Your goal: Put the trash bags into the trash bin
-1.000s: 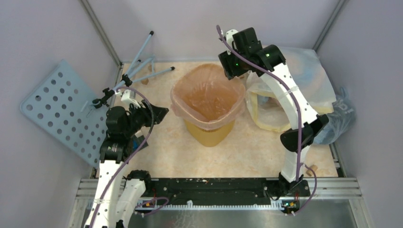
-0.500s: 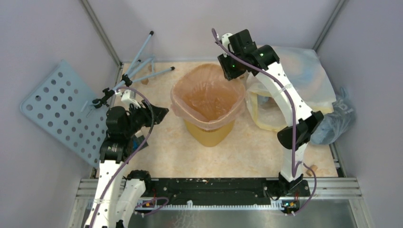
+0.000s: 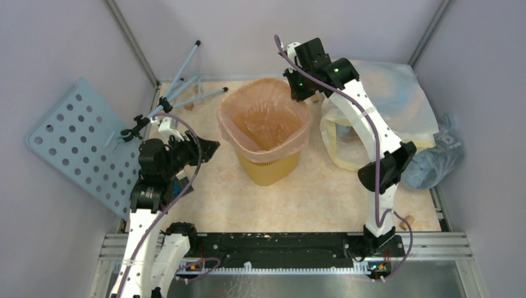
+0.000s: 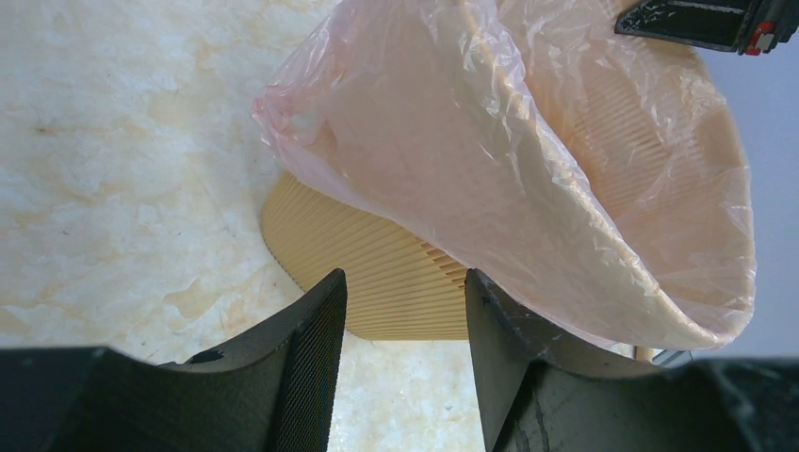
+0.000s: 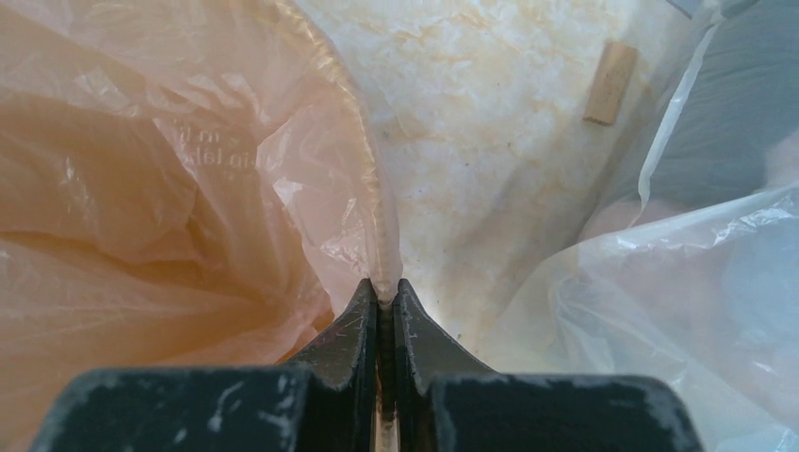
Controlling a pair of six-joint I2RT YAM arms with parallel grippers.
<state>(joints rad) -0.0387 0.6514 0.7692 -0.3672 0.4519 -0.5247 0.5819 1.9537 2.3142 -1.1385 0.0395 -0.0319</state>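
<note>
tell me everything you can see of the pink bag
The pink bag is thin, translucent, crinkled film with faint printing on it. It sits open inside the yellow ribbed trash bin as a liner, its mouth folded out over the rim and hanging partway down the outside. The jaws of the right arm are shut on its edge at the bin's far right corner.
</note>
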